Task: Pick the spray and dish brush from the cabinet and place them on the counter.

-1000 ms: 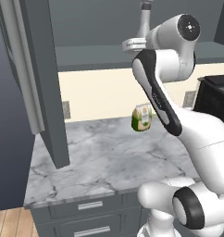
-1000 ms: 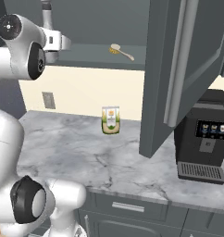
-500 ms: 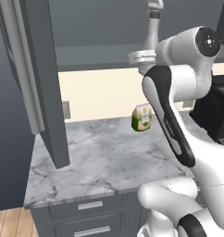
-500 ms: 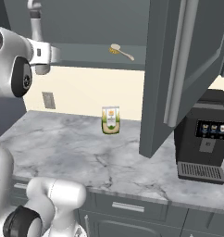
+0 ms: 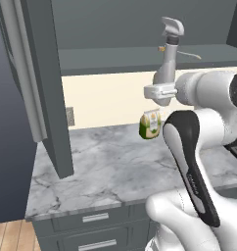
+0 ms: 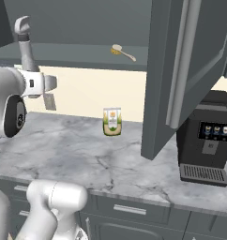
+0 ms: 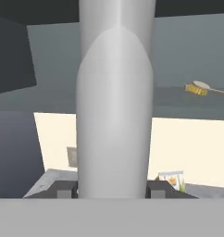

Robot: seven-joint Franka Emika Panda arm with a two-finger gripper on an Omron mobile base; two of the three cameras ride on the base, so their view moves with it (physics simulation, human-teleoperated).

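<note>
In the left base view, the pale grey translucent spray bottle (image 5: pixel 168 54) with its white trigger head stands upright in the two-finger gripper (image 5: pixel 162 91) of the white arm, lifted in front of the open dark grey wall cabinet (image 5: pixel 47 88) at about the level of its grey inner shelf. The thin cream-handled dish brush (image 5: pixel 181 51) lies on that shelf, just behind and to the right of the bottle. Below, a green-and-cream pouch (image 5: pixel 150 124) stands upright on the grey-white marble-veined counter (image 5: pixel 106 171), near the cream back wall.

In the right base view, the spray bottle (image 6: pixel 25 44) rises upright out of the gripper (image 6: pixel 33 84) at the left, clear of the counter (image 6: pixel 110 164). The dish brush (image 6: pixel 122 52) lies on the cabinet shelf well to the right of it, its yellowish-tan head toward the left. The pouch (image 6: pixel 112 122) stands on the counter beneath the brush, and a black coffee machine (image 6: pixel 205 138) sits at the right, past the open cabinet door (image 6: pixel 181 70).

In the hand view, the bottle's pale body (image 7: pixel 115 102) stands between the two dark fingertips (image 7: pixel 63 189), which press against its sides. The dish brush (image 7: pixel 204 89) lies on the shelf at the upper right, and the pouch (image 7: pixel 173 179) shows low beside the bottle.
</note>
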